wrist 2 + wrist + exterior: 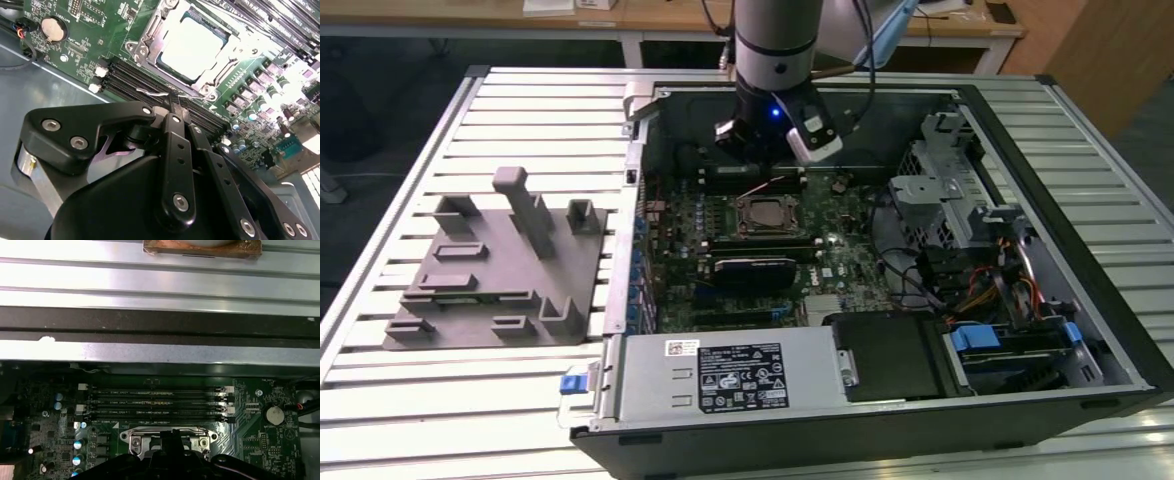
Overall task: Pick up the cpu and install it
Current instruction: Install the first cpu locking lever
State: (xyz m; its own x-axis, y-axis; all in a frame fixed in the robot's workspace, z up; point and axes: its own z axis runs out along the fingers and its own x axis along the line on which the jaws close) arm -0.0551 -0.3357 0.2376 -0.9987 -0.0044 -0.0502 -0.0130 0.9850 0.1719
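Hovering over the far part of the open computer case [1101, 330], the gripper [767, 150] hangs from the arm [774, 40] just beyond the socket, above the far row of memory slots [155, 402]. The jaws look drawn together with nothing between them in the second wrist view, where the black linkages [175, 150] meet at a narrow tip above the slots; the gripper [172, 102] holds nothing there.

The cpu [192, 47] lies flat inside the socket frame [150, 37] on the green motherboard [85, 45], its pale silvery top facing up and brightly lit. In the exterior view the cpu [762, 213] sits near the middle of the board, just nearer than the gripper and apart from it. Whether the frame's metal rim is latched over the chip I cannot tell.

A round coin battery [54, 29] sits on the board to one side of the socket; it also appears in the first wrist view [274, 414] beside the slots. A second bank of memory sticks [754, 268] lies on the near side of the socket.

On the exterior view's left, close beside the case, a grey fixture [487, 270] stands on the ribbed metal counter [400, 390]. The power supply [720, 375] fills the near corner of the case.
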